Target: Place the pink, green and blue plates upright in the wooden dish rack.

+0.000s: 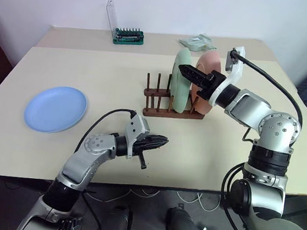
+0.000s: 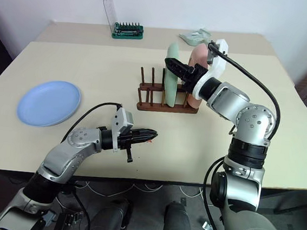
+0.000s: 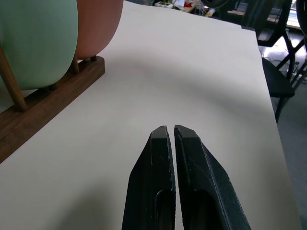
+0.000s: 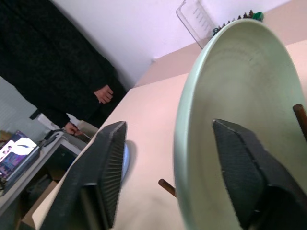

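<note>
Green plate (image 1: 181, 79) stands upright in the wooden dish rack (image 1: 171, 103) at 1 o'clock on the table (image 1: 114, 68), pink plate (image 1: 207, 79) slotted just to the right of it. Right gripper (image 4: 177, 177) has its jaws spread wide, straddling the green plate's rim, no squeeze visible. Risk: pulling back crooked, a finger could clip the rim, tip the plate off its pegs or shove the light rack. Blue plate (image 1: 55, 108) lies flat at 9 o'clock, well apart. Left gripper (image 1: 159, 141) hovers pinched closed, empty, at 6 o'clock; a flat plate's shallow rim may slip.
</note>
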Robot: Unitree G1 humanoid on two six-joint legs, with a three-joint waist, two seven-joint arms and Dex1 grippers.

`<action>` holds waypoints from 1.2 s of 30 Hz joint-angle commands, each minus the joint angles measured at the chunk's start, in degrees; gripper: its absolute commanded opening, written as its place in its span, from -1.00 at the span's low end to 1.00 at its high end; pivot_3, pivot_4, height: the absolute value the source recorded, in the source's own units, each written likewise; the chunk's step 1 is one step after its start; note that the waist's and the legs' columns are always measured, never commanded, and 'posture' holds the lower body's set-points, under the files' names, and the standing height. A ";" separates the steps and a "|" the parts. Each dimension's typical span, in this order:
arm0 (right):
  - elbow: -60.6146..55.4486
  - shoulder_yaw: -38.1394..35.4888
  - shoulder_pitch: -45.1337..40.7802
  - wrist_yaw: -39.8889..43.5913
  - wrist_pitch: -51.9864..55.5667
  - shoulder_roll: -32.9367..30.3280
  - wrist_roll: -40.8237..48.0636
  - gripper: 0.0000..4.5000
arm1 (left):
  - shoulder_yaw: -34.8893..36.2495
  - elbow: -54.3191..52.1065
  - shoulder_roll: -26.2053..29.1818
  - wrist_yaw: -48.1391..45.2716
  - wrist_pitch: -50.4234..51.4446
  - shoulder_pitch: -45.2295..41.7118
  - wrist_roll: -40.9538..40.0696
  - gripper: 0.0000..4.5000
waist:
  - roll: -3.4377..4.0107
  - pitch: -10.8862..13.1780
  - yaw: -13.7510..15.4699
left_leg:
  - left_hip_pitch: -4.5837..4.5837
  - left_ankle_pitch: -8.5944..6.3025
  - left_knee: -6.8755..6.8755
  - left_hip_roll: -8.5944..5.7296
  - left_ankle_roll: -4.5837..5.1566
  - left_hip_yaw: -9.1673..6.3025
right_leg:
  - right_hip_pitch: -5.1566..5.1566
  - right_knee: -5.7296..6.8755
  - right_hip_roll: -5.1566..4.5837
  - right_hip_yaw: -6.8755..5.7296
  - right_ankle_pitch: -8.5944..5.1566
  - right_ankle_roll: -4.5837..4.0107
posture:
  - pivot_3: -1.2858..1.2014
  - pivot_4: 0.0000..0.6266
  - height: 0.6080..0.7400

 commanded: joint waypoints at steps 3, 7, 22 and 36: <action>-9.19 3.04 -2.04 0.76 0.17 -5.17 -2.55 0.29 | 0.73 -1.46 0.06 -0.20 -1.17 -0.39 -0.17 -0.93 | 0.01 0.01 0.08 | -0.01 0.00 -0.01 0.00 0.00 0.00 | 0.00 -0.02 0.00 0.00 0.00 0.00 | 0.03 -0.52 1.00; -14.12 5.15 -2.30 0.78 0.18 -9.04 -5.04 0.29 | 0.74 -1.47 -0.03 -0.12 -1.13 -0.40 -0.22 -0.93 | 0.01 0.01 0.06 | -0.02 0.00 0.00 0.00 0.00 0.00 | 0.01 -0.04 -0.01 0.00 -0.01 0.01 | 0.03 -0.52 1.00; -20.52 29.22 0.08 25.41 -28.27 -25.06 -38.14 0.32 | 36.80 12.47 2.72 42.76 1.65 -9.88 5.76 0.52 | -0.32 0.10 -1.34 | -0.01 0.00 -0.04 0.19 -0.01 -0.01 | -0.08 -0.05 0.15 -0.05 -0.02 0.05 | 0.03 -0.52 1.00; -16.71 28.85 4.15 31.05 -33.17 -21.24 -46.13 0.32 | 47.21 26.88 12.34 51.52 27.44 -13.87 5.30 0.52 | -0.82 0.28 0.43 | -0.05 0.06 0.00 -0.05 -0.14 -0.08 | -0.02 -0.06 -0.06 -0.09 -0.01 0.06 | 0.03 -0.52 1.00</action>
